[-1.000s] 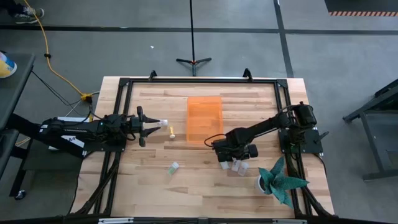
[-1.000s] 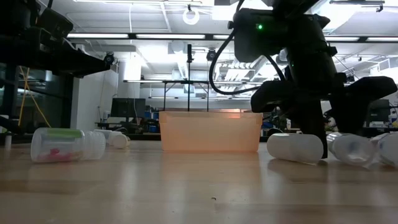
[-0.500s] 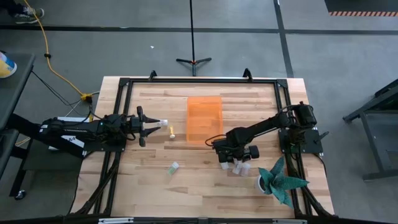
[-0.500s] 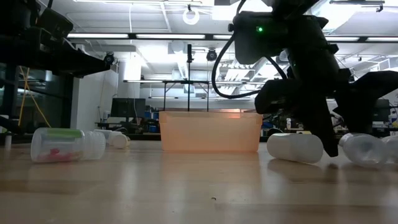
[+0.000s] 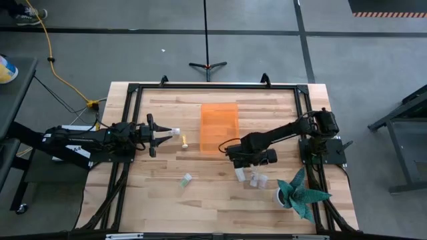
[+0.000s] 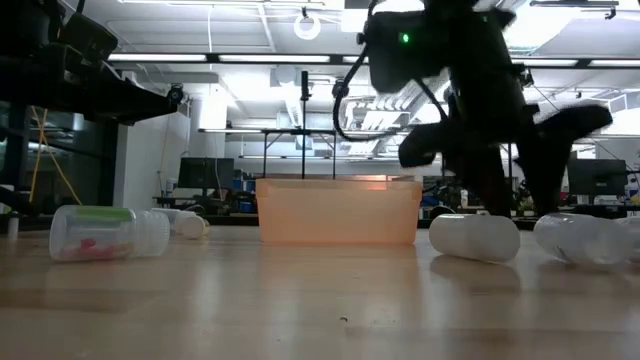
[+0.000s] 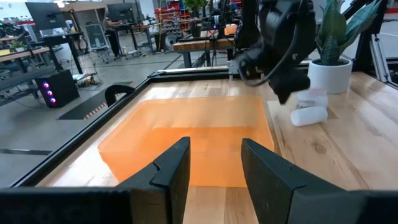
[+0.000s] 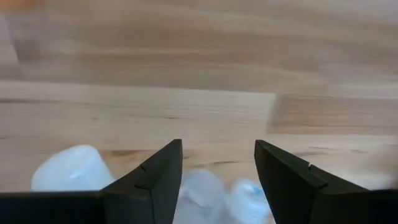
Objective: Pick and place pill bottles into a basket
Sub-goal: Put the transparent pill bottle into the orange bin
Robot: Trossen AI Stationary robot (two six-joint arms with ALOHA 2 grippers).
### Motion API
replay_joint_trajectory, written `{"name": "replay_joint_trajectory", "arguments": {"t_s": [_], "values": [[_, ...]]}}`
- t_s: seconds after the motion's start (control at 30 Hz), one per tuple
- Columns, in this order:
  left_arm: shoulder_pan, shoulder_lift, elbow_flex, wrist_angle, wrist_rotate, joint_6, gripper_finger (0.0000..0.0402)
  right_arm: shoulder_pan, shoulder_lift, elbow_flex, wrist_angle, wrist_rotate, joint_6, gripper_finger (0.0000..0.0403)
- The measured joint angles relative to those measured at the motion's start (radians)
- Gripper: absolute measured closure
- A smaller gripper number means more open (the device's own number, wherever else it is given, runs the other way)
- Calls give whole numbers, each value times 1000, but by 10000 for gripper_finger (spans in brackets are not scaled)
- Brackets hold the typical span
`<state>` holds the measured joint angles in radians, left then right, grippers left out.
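On the table (image 5: 160, 200) the basket (image 5: 219, 129) holds no bottles (image 5: 253, 178); right claw (image 5: 235, 160) released above them; left claw (image 5: 155, 135) released, apart.

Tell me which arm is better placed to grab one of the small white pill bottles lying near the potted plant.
Right. The right gripper hangs open by those small white pill bottles; the left gripper waits far across the table.

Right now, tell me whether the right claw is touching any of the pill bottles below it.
Apart. The right wrist view shows the right claw open and empty, with the pill bottles lying on the table close below its fingers, some showing in the gap between them.
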<state>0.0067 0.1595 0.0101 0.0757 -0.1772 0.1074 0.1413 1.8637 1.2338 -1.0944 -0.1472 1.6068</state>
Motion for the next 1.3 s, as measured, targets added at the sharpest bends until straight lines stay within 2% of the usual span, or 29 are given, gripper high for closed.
{"name": "replay_joint_trajectory", "arguments": {"t_s": [0.13, 0.27, 0.43, 0.63, 1.3], "values": [[0, 0, 0, 0, 0, 0, 224, 18, 0, 125, -132, 79, 41, 210], [0, 0, 0, -5, 0, 0, 225, 79, -1, 187, -76, 149, 92, 210], [0, 0, 0, -6, 0, 0, 225, 153, 7, 186, -60, 145, 180, 210], [0, 0, 0, -6, 1, 0, 225, 196, 63, 186, -53, 77, 223, 210], [0, 0, 0, -5, 3, 0, 225, 199, 153, 183, -49, 73, 199, 210]]}}
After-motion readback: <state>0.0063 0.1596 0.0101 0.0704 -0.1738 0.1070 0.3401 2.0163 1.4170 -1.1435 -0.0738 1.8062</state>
